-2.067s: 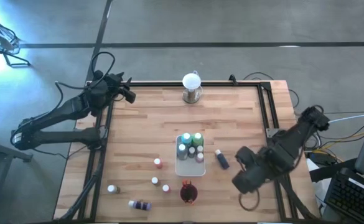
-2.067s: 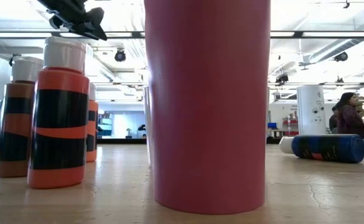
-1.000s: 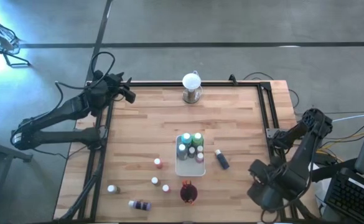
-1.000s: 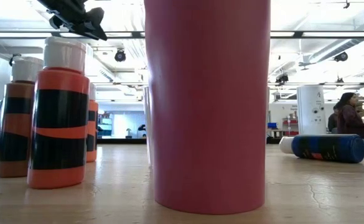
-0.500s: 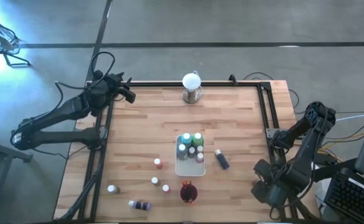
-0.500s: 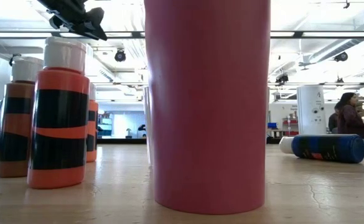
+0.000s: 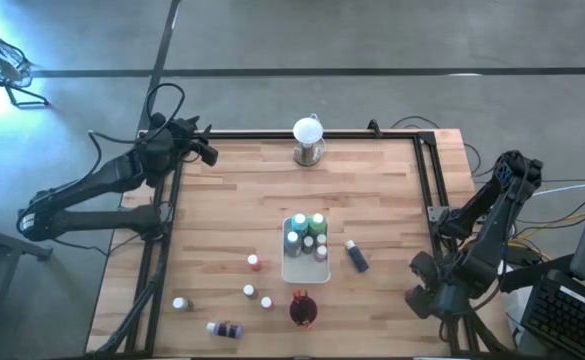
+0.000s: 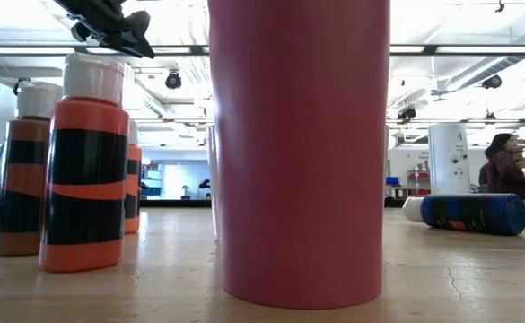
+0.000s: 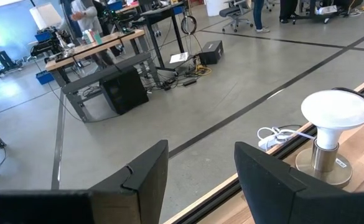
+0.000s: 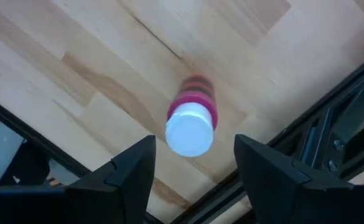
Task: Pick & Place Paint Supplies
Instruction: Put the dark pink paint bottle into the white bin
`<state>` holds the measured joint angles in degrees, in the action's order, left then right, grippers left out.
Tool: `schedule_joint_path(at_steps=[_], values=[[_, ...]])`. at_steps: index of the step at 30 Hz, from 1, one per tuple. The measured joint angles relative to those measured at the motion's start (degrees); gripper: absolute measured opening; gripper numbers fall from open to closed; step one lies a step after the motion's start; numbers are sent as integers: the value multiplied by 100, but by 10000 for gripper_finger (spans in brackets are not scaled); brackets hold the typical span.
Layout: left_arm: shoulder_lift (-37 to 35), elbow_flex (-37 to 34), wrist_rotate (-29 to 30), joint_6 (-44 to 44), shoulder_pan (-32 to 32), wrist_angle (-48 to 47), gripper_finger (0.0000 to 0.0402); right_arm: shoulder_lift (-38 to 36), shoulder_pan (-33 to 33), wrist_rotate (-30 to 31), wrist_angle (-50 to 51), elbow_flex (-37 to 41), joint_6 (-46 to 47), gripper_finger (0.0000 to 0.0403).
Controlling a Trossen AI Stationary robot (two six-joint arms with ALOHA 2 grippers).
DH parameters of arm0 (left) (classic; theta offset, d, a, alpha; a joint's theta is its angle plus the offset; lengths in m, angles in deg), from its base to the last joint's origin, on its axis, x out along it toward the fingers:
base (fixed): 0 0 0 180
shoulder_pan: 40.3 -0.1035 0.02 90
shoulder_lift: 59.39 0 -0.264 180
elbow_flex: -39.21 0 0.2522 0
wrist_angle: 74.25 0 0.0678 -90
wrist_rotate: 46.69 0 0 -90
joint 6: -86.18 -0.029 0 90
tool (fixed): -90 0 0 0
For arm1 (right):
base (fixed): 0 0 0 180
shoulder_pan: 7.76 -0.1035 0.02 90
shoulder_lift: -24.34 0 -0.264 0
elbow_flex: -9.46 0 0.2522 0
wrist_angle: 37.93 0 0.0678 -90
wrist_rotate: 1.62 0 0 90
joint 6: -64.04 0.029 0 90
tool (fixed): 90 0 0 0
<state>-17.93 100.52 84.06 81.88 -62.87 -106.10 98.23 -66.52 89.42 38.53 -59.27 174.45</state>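
My right gripper (image 10: 194, 152) hangs open, pointing down, over the table's near right corner (image 7: 419, 300). Below it a red white-capped paint bottle (image 10: 192, 118) stands upright on its base, and the fingers stand to either side above it without touching it. In the high view the arm hides this bottle. A white tray (image 7: 305, 270) at mid-table holds several upright bottles. A dark blue bottle (image 7: 356, 256) lies on its side to the tray's right. My left gripper (image 9: 200, 180) waits open and empty at the far left corner (image 7: 209, 153).
A dark red cup (image 7: 302, 310) stands near the front edge. Red and orange bottles (image 7: 252, 290) stand loose at the near left, and a purple one (image 7: 225, 328) lies on its side. A white globe on a metal base (image 7: 308, 140) stands at the far edge. Black rails (image 7: 432, 190) run along the table's sides.
My right gripper has sunk toward the table at the near right corner and tipped until it points straight down, while that arm's elbow has swung toward the far edge. The bottles, tray and cup have stayed where they were.
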Motion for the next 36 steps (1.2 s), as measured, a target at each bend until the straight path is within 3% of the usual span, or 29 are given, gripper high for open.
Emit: schedule_joint_path(at_steps=[20, 25, 36], values=[[0, 0, 2, 0, -1, 0, 191, 735, 0, 31, -182, 95, 2, 256], [1, 0, 0, 0, 0, 0, 191, 767, 0, 19, -170, 99, 1, 224], [0, 0, 1, 0, -1, 0, 191, 687, 0, 5, -120, 71, -53, 112]])
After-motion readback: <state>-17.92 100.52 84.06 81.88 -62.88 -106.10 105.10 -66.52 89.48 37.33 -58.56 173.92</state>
